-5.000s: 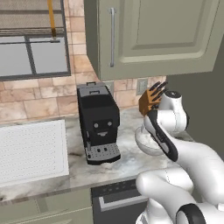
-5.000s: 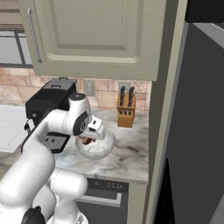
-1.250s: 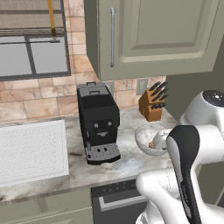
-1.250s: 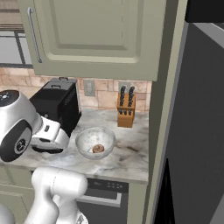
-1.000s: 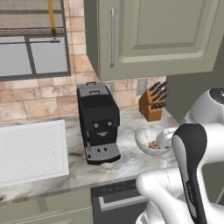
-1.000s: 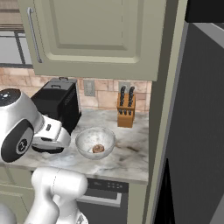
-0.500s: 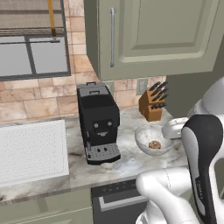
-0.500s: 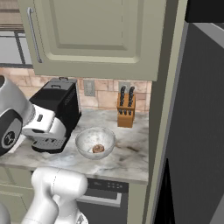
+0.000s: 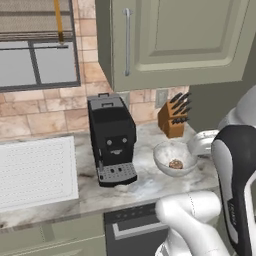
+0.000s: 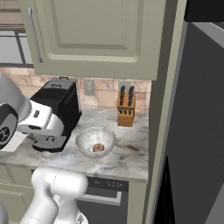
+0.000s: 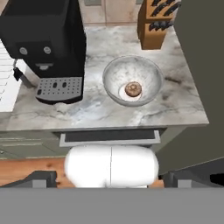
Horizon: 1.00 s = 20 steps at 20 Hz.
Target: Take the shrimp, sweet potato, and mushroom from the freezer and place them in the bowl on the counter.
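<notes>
Gripper [image 11: 111, 179]: jaws spread wide and empty, the two dark finger tips [image 11: 41, 178] at the foot of the hand view, well apart from one another. The hand is drawn back high and off the near edge of the counter [image 11: 144, 109], looking down on it; this posture fits a withdrawal after a drop, freeing the arm to turn toward the freezer [image 10: 192, 131], whose dark face stands at the far right beyond a tall green side panel [image 10: 164, 105].

Bowl [image 11: 132, 81]: stands on the counter between the black coffee machine [image 11: 46, 48] on its left and the wooden knife block [image 11: 154, 24] behind it to the right. One round brown item [image 11: 133, 89] lies at its centre; whether it is the mushroom or the sweet potato cannot be told. No orange shrimp is visible in it, so the task is judged unfinished.

Change from the earlier frames: five seconds ago the hand hung directly over the bowl; since then the arm has swung back toward the base, its white link [image 9: 240, 195] now crossing the right edge of the left base view and uncovering the bowl. Bowl, coffee machine and knife block have not moved.
</notes>
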### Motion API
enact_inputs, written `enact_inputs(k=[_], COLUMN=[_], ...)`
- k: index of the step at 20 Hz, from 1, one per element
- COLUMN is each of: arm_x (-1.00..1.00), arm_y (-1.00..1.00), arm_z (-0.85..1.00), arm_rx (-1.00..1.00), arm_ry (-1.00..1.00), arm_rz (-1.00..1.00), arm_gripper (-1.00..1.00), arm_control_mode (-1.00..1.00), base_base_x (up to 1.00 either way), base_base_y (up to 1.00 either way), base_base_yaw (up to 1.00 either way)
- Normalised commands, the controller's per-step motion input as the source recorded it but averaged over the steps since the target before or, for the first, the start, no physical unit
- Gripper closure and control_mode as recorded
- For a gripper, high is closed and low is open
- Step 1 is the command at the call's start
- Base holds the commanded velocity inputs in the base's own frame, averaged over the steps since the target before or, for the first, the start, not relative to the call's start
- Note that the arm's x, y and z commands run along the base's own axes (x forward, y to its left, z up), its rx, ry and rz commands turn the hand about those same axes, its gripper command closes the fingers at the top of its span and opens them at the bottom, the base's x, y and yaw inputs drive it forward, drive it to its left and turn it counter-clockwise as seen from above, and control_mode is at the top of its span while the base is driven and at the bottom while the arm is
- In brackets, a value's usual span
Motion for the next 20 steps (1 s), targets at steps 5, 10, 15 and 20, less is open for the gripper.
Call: enact_inputs(k=[5,10,15,20], arm_x=[0.0,0.0,0.0,0.0], arm_y=[0.0,0.0,0.0,0.0], arm_z=[0.0,0.0,0.0,0.0], arm_rx=[0.0,0.0,0.0,0.0], arm_ry=[0.0,0.0,0.0,0.0], arm_rz=[0.0,0.0,0.0,0.0], arm_gripper=[-1.0,-1.0,-1.0,-1.0], arm_control_mode=[1.0,1.0,1.0,1.0], base_base_x=[-0.91,-1.0,-0.89,-0.29], base_base_y=[0.4,0.92,0.46,-0.18], base_base_yaw=[-0.2,-0.55,-0.72,-0.87])
